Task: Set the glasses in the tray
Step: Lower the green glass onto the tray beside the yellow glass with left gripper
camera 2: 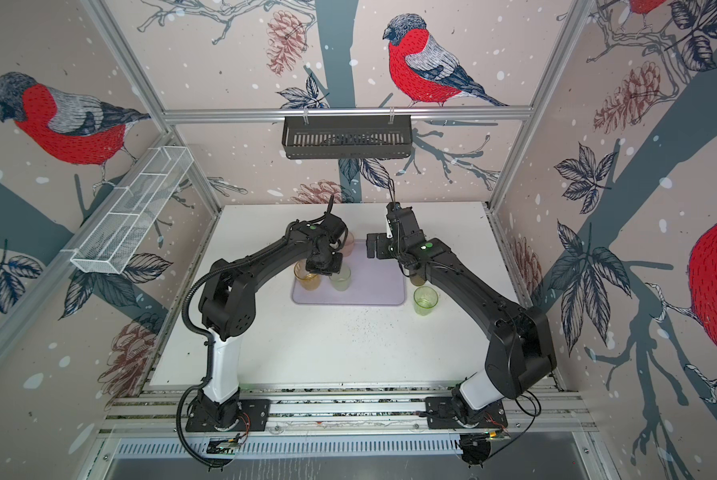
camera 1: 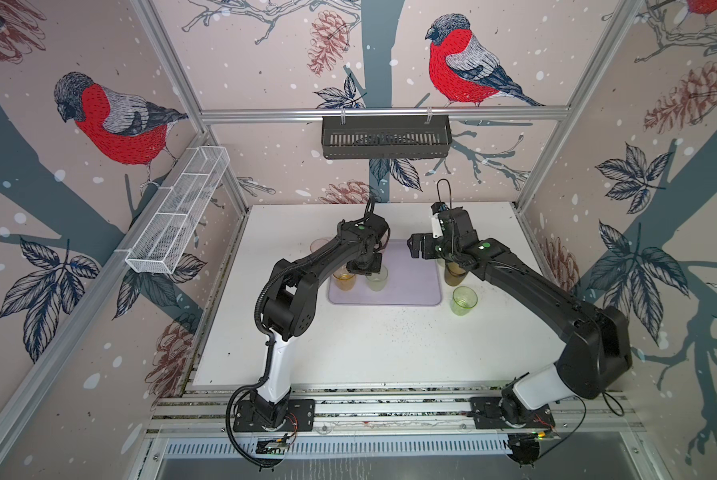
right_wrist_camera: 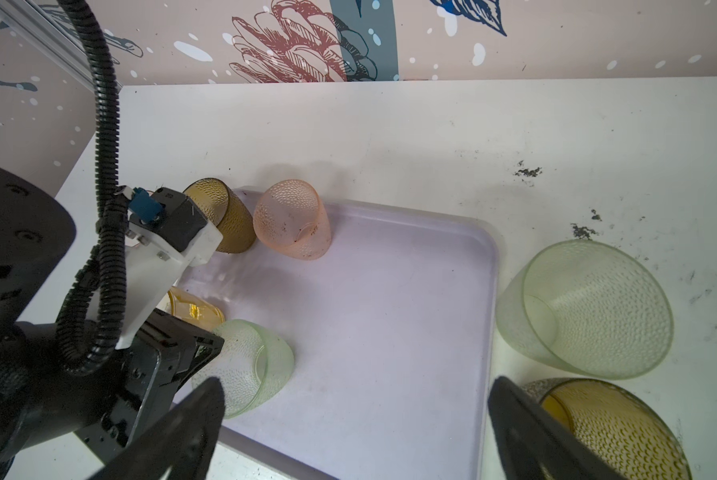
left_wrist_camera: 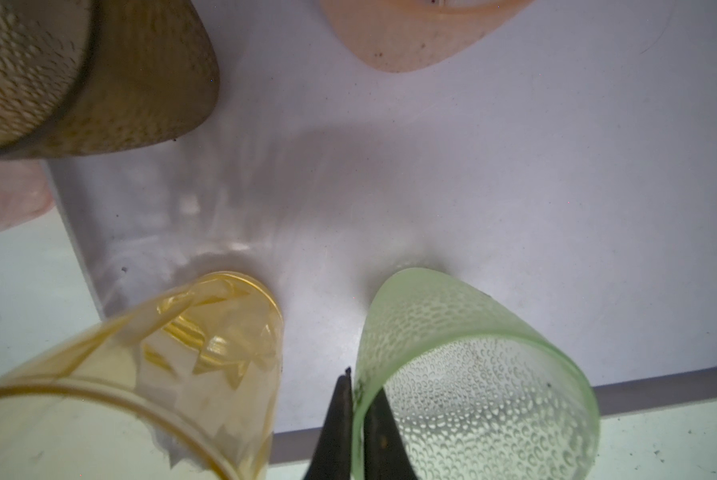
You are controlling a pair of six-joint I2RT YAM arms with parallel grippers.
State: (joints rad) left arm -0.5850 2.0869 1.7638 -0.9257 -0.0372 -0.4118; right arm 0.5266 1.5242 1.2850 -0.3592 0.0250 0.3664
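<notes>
Four glasses stand in the lilac tray (right_wrist_camera: 410,332), the left pincer (left_wrist_camera: 354,399) clamped on the rim of the pale green glass (left_wrist_camera: 473,374) beside the yellow glass (left_wrist_camera: 207,332), while the right pincer (right_wrist_camera: 356,419) hangs apart above the tray's edge, four glasses on the table (right_wrist_camera: 431,133).

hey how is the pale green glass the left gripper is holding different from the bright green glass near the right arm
The pale green glass stands inside the tray, its rim pinched by the shut left gripper; the bright green glass stands on the table outside the tray, untouched. The first is milky and frosted, the second a stronger, clearer green. Both are upright, empty tumblers.
</notes>
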